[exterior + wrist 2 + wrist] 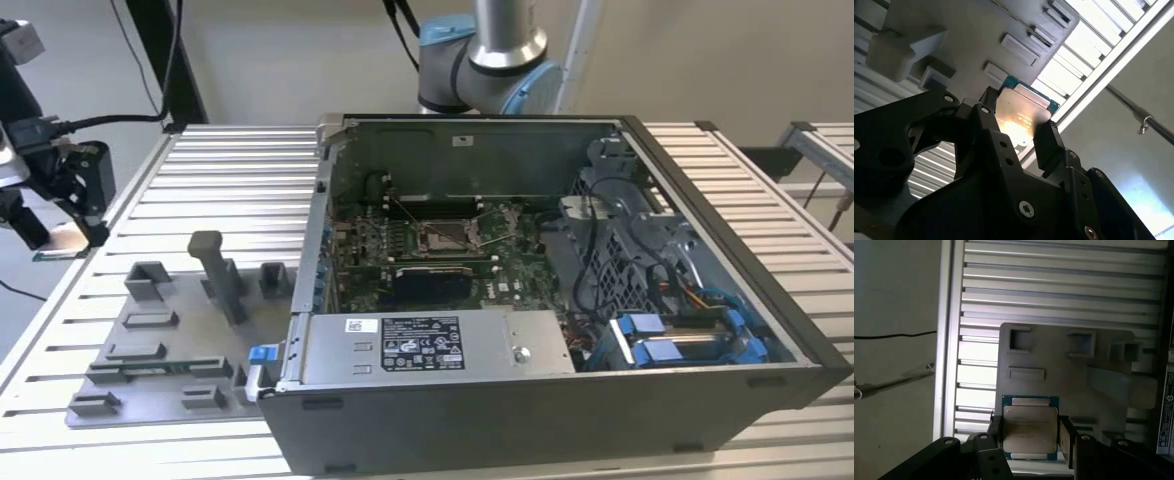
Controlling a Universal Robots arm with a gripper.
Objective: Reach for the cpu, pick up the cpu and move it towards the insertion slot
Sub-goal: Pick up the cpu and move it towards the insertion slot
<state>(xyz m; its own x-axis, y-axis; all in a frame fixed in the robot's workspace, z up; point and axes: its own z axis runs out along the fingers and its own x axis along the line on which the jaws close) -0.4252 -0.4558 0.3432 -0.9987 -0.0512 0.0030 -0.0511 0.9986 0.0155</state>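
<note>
- Our robot arm has its pincer clenched on the cpu. In both wrist views the black fingers press against two opposite edges of the chip.
- The cpu's pale metal top faces the cameras, framed by a thin green border. In the second wrist view it catches a bright glare.
- We see the chip held clear of the grey plastic tray. The tray's raised blocks and recesses lie behind it on the slatted metal table.
- In the exterior view the pincer is at the exterior view's left, near the table's edge. It is well apart from the open computer case.
- The insertion slot, a shiny metal frame around a dark centre, sits in the green motherboard inside that case, far from the held chip.
- A section of the arm rises behind the case.
</note>
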